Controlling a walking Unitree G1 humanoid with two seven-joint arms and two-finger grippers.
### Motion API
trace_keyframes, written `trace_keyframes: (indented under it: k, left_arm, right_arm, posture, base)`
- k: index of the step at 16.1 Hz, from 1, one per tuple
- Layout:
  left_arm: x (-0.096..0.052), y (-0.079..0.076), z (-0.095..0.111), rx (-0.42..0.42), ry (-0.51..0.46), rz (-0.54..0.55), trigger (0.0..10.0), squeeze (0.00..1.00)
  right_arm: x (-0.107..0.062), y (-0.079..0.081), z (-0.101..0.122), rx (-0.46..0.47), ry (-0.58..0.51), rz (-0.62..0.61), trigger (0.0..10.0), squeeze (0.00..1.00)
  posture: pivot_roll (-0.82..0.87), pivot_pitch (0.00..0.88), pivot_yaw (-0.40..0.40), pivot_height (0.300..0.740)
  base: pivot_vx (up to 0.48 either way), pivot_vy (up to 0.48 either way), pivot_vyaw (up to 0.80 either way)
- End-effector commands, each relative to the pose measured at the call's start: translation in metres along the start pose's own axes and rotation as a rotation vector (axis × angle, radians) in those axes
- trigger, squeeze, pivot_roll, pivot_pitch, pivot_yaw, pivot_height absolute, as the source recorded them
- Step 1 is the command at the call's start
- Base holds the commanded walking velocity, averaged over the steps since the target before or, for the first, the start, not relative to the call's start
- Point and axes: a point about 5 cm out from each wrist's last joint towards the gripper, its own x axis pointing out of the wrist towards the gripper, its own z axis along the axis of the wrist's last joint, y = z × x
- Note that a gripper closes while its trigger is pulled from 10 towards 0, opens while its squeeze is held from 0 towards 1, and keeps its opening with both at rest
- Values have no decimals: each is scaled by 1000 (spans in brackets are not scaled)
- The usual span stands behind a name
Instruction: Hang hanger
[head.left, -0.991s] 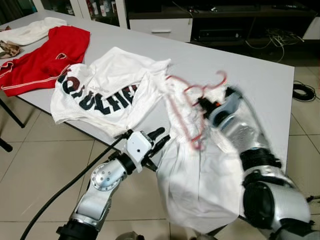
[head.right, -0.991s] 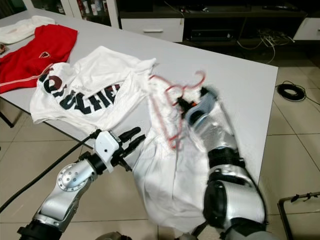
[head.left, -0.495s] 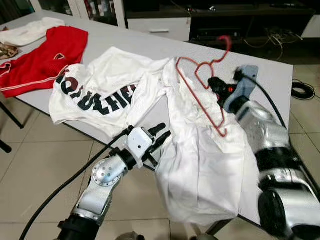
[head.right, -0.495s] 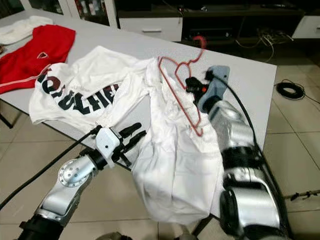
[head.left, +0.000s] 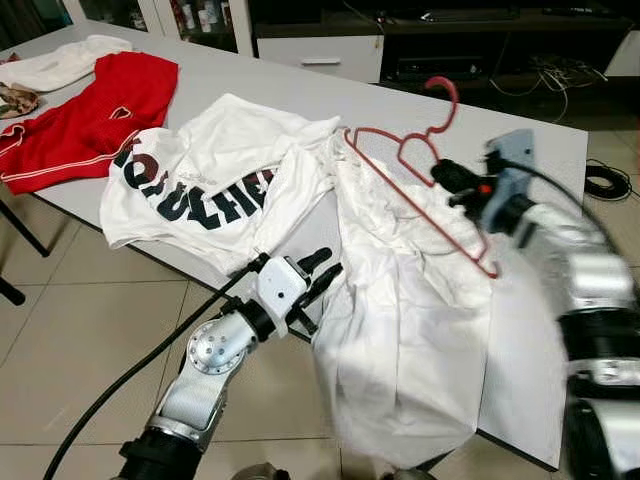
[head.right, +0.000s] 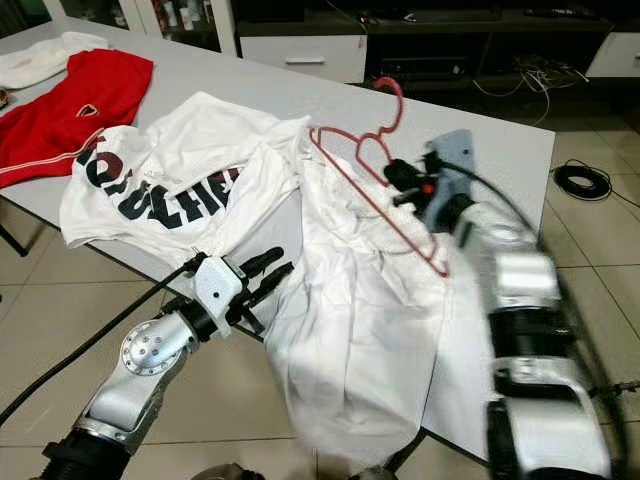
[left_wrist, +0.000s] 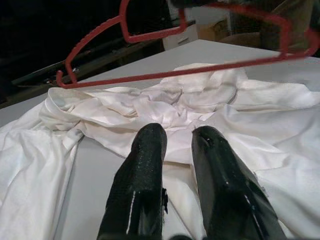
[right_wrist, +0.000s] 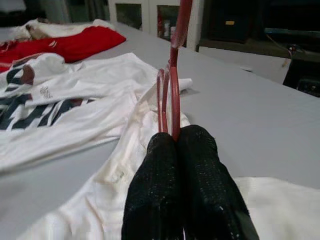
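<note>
Grey tabletop (head.left: 400, 115) took up most of the scene, running from the far left corner to the near right edge. On it lay a red garment (head.left: 90, 115) at the far left, then a white shirt with black lettering (head.left: 200, 175), and nearest the robot a plain white shirt (head.left: 400, 310) whose lower half drooped over the table's front edge.

Above that plain shirt the right gripper (head.right: 398, 178) held the red hanger (head.left: 420, 200), its two black fingers (right_wrist: 192, 165) pressed together on the wire just below the hook, as the right wrist view showed. Half a second earlier the hanger had hung steeply, almost upright, close over the shirt's collar; now it was tipped flatter and carried outward to the robot's right, its lower tip above the shirt's right shoulder, hook pointing up and away. The hanger seemed clear of the cloth rather than threaded into it, though I could not be sure at the lower tip. I judged it still had to be worked into the neck before any hanging.

Smallest in play, the left gripper (head.left: 318, 275) hovered at the table's front edge beside the shirt's hanging part, fingers (left_wrist: 145, 165) slightly spread and holding nothing.
</note>
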Motion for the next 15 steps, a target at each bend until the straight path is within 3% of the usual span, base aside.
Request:
trace_keyframes:
  k: [1, 4, 7, 10, 15]
  left_arm:
    - [2, 2, 2, 22, -5, -2, 10000, 0]
    - [3, 2, 2, 20, -8, 2, 10000, 0]
    - [3, -5, 3, 24, -15, -31, 10000, 0]
    - [2, -7, 11, 41, -47, -65, 10000, 0]
    - [-2, -13, 18, 10, -74, -100, 10000, 0]
  right_arm:
    - [-5, 1, 7, -7, -13, 39, 0, 0]
    - [-22, -3, 19, 29, -55, 101, 0, 0]
    - [-46, 13, 18, -9, -30, 292, 0, 0]
    - [-49, 16, 4, 17, 27, 300, 0, 0]
    - [-35, 35, -27, 58, 137, 293, 0, 0]
  posture:
    - [-86, 0, 59, 736]
    - [-94, 0, 56, 736]
    - [-107, 0, 50, 736]
    - [-101, 0, 46, 736]
    - [-82, 0, 42, 736]
  base:
    - [0, 0, 0]
    - [0, 0, 0]
    - [0, 0, 0]
    - [0, 0, 0]
    - [0, 0, 0]
